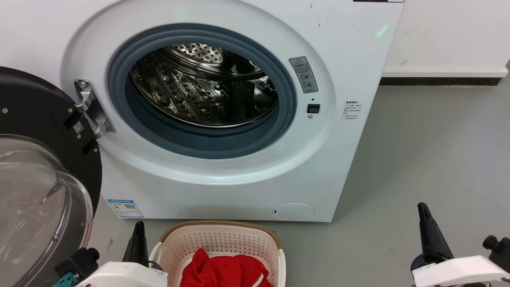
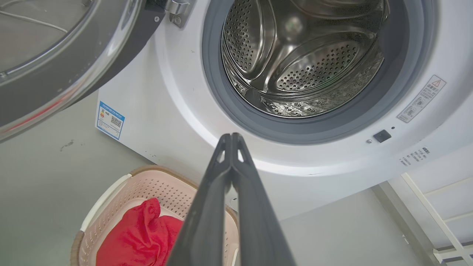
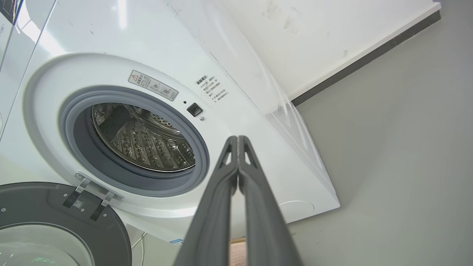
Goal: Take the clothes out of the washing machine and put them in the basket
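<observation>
The washing machine [image 1: 239, 179] stands with its round glass door [image 1: 40, 159] swung fully open to the machine's left; its steel drum [image 1: 199, 91] looks bare in the head view and both wrist views, though the grey seal hides the drum's lowest front edge, so a small piece could lie there unseen.

The cream basket [image 1: 223, 239] sits on the floor just in front of the machine, below the porthole; the clothes [image 1: 227, 271] lie inside it, a bright red heap with a narrow white streak showing at the side farther from the door; by this the emptying seems done or close to it.

The heap should be light, soft and limp; it will sag and trail from any grip and could catch on the basket's brown rim; it is neither fragile nor slippery, and whether it is damp cannot be told. The best hold would be the raised fold at the heap's crest, pinched deep so that several layers bunch together, not a thin loose edge.

The left gripper [image 1: 139, 229] hangs in front of the machine just beside the basket on the door's side, fingers pressed together with nothing between them; the right gripper [image 1: 423, 211] waits well apart, off the machine's far corner over bare floor, likewise closed and empty.
</observation>
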Motion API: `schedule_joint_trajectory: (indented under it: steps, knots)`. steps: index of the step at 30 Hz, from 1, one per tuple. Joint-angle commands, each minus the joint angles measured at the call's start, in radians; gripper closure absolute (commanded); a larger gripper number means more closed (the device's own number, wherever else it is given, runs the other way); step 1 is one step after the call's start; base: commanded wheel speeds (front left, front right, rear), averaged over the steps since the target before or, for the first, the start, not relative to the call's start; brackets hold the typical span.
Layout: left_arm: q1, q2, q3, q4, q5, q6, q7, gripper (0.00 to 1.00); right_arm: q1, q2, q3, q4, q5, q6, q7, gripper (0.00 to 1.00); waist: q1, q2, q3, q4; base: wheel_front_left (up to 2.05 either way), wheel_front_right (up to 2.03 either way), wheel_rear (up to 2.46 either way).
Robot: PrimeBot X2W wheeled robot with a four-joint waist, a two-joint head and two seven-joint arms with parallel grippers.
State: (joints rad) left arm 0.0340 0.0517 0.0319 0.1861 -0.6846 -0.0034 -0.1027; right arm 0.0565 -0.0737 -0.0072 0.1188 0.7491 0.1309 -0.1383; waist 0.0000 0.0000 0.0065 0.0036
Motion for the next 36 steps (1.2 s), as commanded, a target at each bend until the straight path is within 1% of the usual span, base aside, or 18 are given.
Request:
schedule_joint_trajectory:
  steps: [1,14,36]
  knots:
    - [-0.023,0.0,0.004,-0.008,-0.029,-0.006,0.005,1.0,-0.029,-0.009,-0.002,-0.006,0.03,0.0,0.005,1.0,0.0,0.0,0.0,0.0,0.0,0.0,0.0]
    - [-0.053,0.0,0.022,0.006,-0.224,-0.034,0.051,1.0,-0.059,-0.012,-0.011,0.022,0.222,0.0,0.048,1.0,0.0,0.0,-0.001,-0.001,0.0,0.0,0.0]
    - [-0.089,-0.001,0.045,0.025,-0.48,-0.069,0.113,1.0,-0.099,-0.013,-0.029,0.059,0.472,0.0,0.109,1.0,0.0,0.0,-0.001,-0.001,0.0,0.0,0.0]
